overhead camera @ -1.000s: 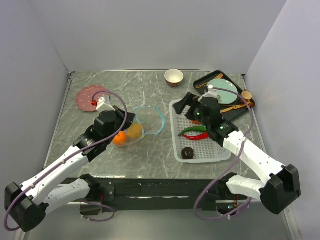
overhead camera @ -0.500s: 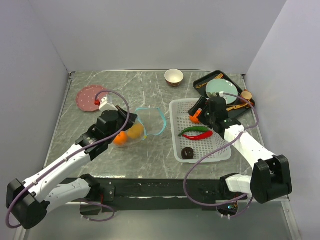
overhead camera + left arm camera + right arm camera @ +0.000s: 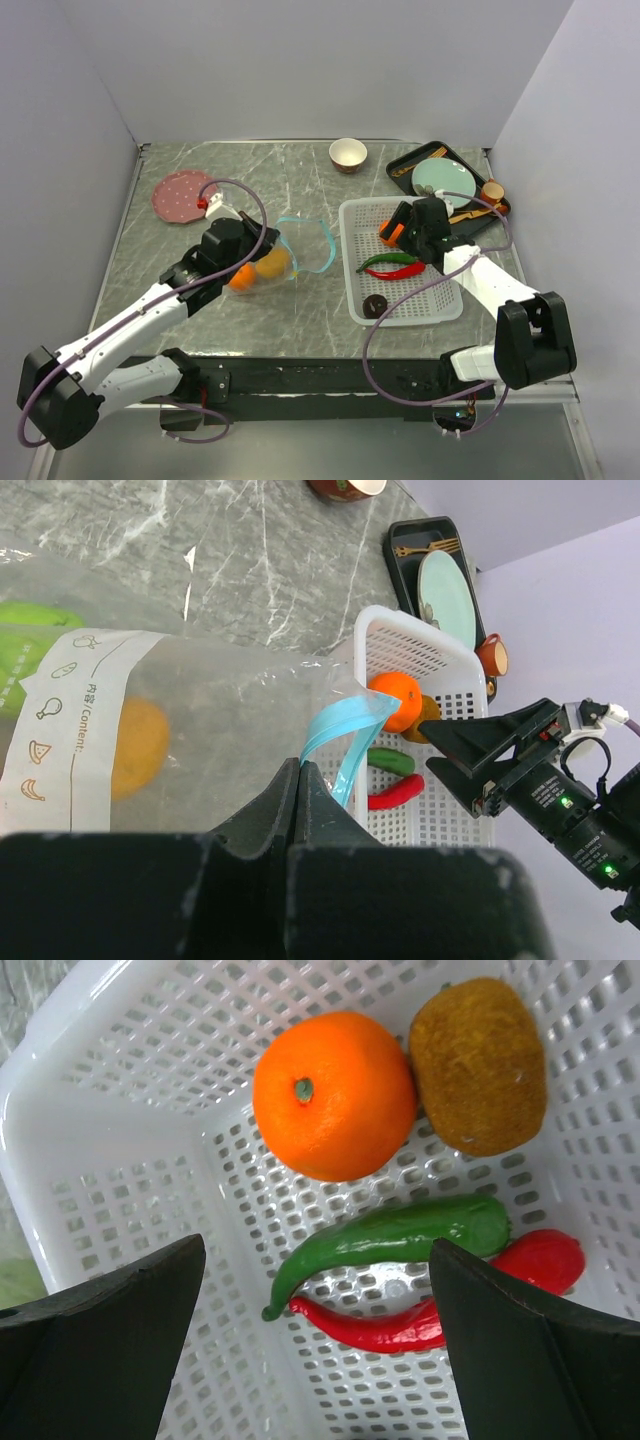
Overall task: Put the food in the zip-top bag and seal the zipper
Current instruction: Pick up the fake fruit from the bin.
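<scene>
L claw [image 3: 297,767] pinching bag [image 3: 200,715] rim, hold mouth wide | R claw [image 3: 315,1255] spread above orange [image 3: 335,1095] | centre on it, miss kiwi [image 3: 478,1065], squeeze soft

- Bag [image 3: 305,245] lies on the desk [image 3: 300,310], left of centre, with its mouth towards the basket [image 3: 350,262].
- Fruits [image 3: 242,278] sit side by side in the bag's near-left end.
- Basket stands just right of the bag.
- In the basket, the orange [image 3: 335,1095] and kiwi [image 3: 480,1065] touch at the far end, the chilies [image 3: 400,1235] lie together in the middle, and the donut piece [image 3: 375,305] is at the near end.
- Tray [image 3: 400,163] stands behind the basket, far right, with a plate [image 3: 440,178] in it.
- Bowl [image 3: 348,154] stands at the far edge, left of the tray.
- Mat [image 3: 180,195] lies far left.
- Left claw [image 3: 297,780] is at the bag's mouth edge.
- Right claw [image 3: 318,1250] is over the basket's far half.
</scene>
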Available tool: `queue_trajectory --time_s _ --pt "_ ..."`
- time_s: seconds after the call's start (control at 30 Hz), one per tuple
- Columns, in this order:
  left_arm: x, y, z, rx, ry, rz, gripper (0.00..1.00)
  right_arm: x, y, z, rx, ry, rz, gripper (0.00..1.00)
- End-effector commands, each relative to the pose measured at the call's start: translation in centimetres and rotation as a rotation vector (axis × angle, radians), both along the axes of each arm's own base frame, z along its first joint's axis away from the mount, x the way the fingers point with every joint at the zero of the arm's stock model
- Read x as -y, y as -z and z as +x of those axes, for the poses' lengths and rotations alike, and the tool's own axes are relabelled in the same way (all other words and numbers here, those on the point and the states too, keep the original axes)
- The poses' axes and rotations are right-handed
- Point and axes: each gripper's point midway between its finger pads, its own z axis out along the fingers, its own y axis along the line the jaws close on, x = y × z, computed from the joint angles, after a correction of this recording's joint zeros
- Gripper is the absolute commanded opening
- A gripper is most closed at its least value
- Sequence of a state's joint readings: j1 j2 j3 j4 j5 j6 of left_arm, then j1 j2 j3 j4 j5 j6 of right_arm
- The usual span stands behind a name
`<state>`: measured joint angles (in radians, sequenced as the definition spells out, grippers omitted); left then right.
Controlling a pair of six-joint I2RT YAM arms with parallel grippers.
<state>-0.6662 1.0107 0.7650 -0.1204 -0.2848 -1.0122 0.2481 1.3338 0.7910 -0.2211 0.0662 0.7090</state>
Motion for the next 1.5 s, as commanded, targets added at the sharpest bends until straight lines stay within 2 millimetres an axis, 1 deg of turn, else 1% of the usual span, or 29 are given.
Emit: queue_trajectory --time_s 0.0,0.13,0.17,0.2,0.23,0.3,0.37,0.4,0.47,0.57,0.67,0.83,0.87,0.9,1.07,1.1,1.17,1.33,1.4,1.47 --pt "0.4 -1.7 0.6 0.041 0.005 -0.024 0.01 1.4 -0.8 1.0 0.043 0.034 -0.072 1.0" --pt "0.6 -1.6 0.7 0.037 0.009 -0.021 0.01 1.8 -0.5 1.3 0.024 0.037 -0.106 1.0" --pt "0.6 -1.7 0.8 0.039 0.01 -0.021 0.01 1.6 -0.4 1.2 0.024 0.017 -0.099 1.0" --pt "0.6 -1.7 0.8 0.038 0.009 -0.016 0.01 1.1 -0.8 1.7 0.054 -0.008 -0.086 1.0" --pt "0.5 -1.7 0.8 0.036 0.004 -0.012 0.01 0.8 -0.7 1.4 0.064 -0.029 -0.083 1.0" --pt "0.0 -1.6 0.9 0.032 -0.017 0.003 0.01 0.5 -0.9 1.4 0.091 -0.056 -0.075 1.0" --pt "-0.4 -1.6 0.8 0.036 -0.029 0.005 0.01 0.7 -0.9 1.3 0.089 -0.045 -0.079 1.0" --pt "-0.4 -1.8 0.8 0.042 -0.03 0.0 0.01 1.1 -0.5 0.9 0.059 -0.033 -0.096 1.0" --pt "-0.4 -1.9 0.7 0.046 -0.028 -0.006 0.01 1.2 -0.6 1.2 0.037 -0.023 -0.106 1.0" --pt "-0.3 -1.9 0.7 0.046 -0.023 -0.004 0.01 1.6 0.1 1.1 -0.005 -0.007 -0.125 1.0" --pt "-0.2 -1.5 0.8 0.033 -0.022 0.004 0.01 1.4 0.4 1.1 -0.002 -0.013 -0.113 1.0" --pt "-0.1 -1.4 0.8 0.035 -0.016 -0.005 0.01 1.4 -0.2 1.1 0.064 -0.021 -0.109 0.99" --pt "0.0 -1.5 0.8 0.034 -0.015 -0.008 0.01 1.4 -0.3 1.1 0.069 -0.028 -0.109 0.96" --pt "0.0 -1.5 0.8 0.035 -0.016 -0.006 0.01 1.3 -0.5 1.1 0.076 -0.032 -0.109 0.95" --pt "0.0 -1.5 0.9 0.03 -0.017 -0.002 0.01 0.7 -1.3 1.6 0.11 -0.052 -0.083 0.91" --pt "0.0 -1.6 0.9 0.032 -0.019 -0.003 0.01 0.6 -1.6 2.0 0.118 -0.051 -0.081 0.9" --pt "0.0 -1.6 1.0 0.032 -0.022 -0.002 0.01 0.6 -1.6 2.2 0.111 -0.051 -0.084 0.86" --pt "-0.2 -1.7 1.0 0.034 -0.027 0.001 0.01 1.0 -1.4 3.4 0.088 -0.025 -0.114 0.85" --pt "-0.1 -1.7 1.0 0.034 -0.025 -0.002 0.01 1.0 -1.3 3.7 0.105 -0.012 -0.112 0.84" --pt "0.0 -1.7 1.0 0.032 -0.022 -0.003 0.01 1.2 -1.5 4.0 0.122 -0.001 -0.114 0.85"
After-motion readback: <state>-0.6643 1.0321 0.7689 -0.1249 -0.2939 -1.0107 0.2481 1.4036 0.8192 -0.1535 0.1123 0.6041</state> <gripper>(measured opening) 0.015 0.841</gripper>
